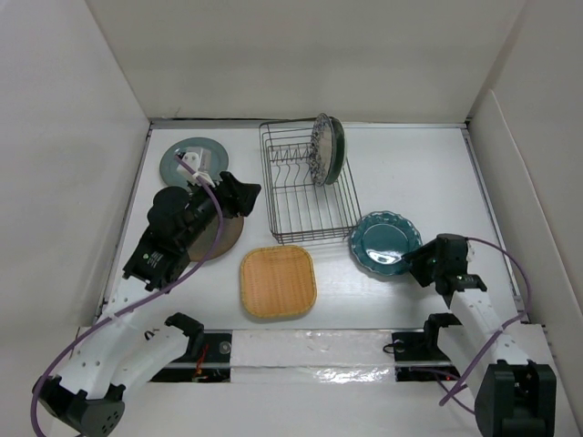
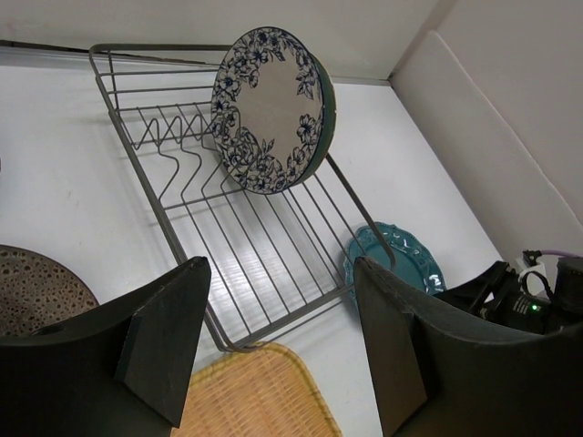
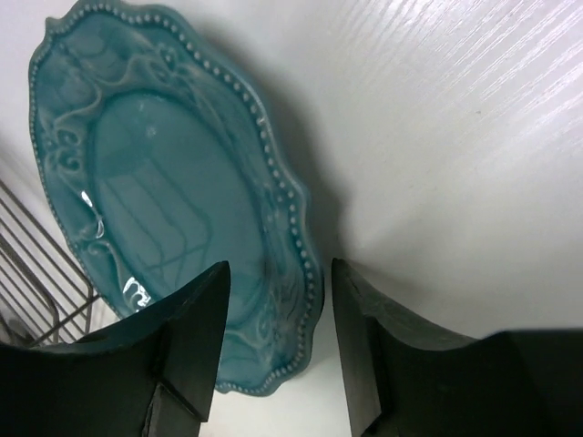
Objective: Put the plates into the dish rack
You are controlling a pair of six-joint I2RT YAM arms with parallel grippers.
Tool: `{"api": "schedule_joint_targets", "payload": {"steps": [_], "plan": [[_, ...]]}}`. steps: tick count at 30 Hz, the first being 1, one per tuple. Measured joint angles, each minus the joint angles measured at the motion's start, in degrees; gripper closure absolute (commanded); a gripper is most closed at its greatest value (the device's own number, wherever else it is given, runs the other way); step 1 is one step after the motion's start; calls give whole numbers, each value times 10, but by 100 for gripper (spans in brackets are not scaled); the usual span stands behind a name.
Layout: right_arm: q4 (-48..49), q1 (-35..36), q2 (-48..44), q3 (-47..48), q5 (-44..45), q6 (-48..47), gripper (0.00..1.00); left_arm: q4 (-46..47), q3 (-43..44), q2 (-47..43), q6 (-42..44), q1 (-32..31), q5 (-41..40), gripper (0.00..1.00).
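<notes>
The black wire dish rack (image 1: 310, 205) stands at the middle back. The white plate with blue floral rim (image 1: 322, 148) stands upright in it, with a dark green plate (image 1: 338, 150) right behind. The grey-teal plate (image 1: 189, 160) lies at the back left. The brown plate (image 1: 217, 241) lies partly under my left arm. The orange-tan square plate (image 1: 278, 281) lies in front of the rack. My left gripper (image 1: 242, 194) is open and empty, left of the rack. My right gripper (image 3: 280, 266) is open, its jaws on either side of the near rim of the dark teal scalloped plate (image 3: 155, 200).
White walls enclose the table on the left, back and right. In the left wrist view the rack (image 2: 264, 246), orange-tan plate (image 2: 255, 401), dark teal plate (image 2: 401, 259) and right arm (image 2: 519, 291) show. Rack wires (image 3: 27, 273) lie just left of the teal plate.
</notes>
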Motion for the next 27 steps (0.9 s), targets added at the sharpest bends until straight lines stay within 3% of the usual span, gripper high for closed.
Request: {"api": "schedule_joint_targets", "payload": {"steps": [6, 7, 9, 12, 14, 22, 27], "plan": [[46, -30, 62, 4, -48, -9, 53, -2, 0, -1, 0, 0, -2, 39], [51, -33, 73, 8, -54, -13, 63, -2, 0, -3, 0, 0, -2, 39], [57, -37, 96, 15, -61, -19, 70, -2, 0, -10, 0, 0, -2, 39], [64, -41, 111, 18, -70, -20, 93, -2, 0, -18, 0, 0, -2, 39], [67, -43, 107, 18, -75, -18, 97, -2, 0, -21, 0, 0, -3, 39], [-19, -48, -44, 20, -39, -14, 100, -2, 0, -23, 0, 0, -3, 39], [-75, -48, -98, 82, 25, -51, 100, -2, 0, -21, 0, 0, -3, 39]]}}
